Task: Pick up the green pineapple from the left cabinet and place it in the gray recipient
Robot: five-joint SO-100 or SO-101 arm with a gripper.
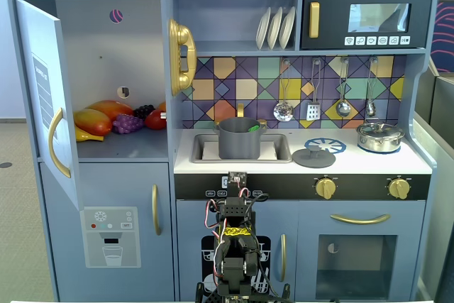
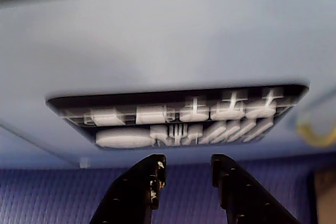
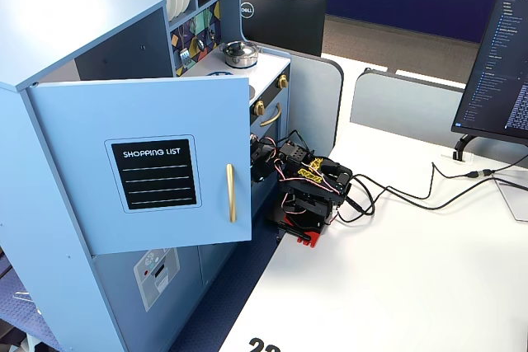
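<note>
The left cabinet [image 1: 106,54] stands with its door [image 1: 44,97] swung open, and several toy fruits lie on its shelf. The gray recipient [image 1: 240,140] sits in the sink. A small bright green piece, the green pineapple [image 1: 253,128], shows just inside its rim; the rest of it is hidden. My gripper [image 1: 236,178] is low in front of the kitchen, below the sink counter, on the folded arm [image 3: 309,187]. In the wrist view the gripper [image 2: 187,165] is open and empty, facing the blue front panel with the dish picture [image 2: 178,119].
Purple grapes [image 1: 127,123], a mango [image 1: 92,121] and other fruits lie in the cabinet. A gray lid [image 1: 313,155] and a shiny silver lidded pot [image 1: 380,136] sit on the counter. The open door [image 3: 148,162] juts out beside the arm. Cables [image 3: 412,191] and a monitor [image 3: 495,63] are on the white table.
</note>
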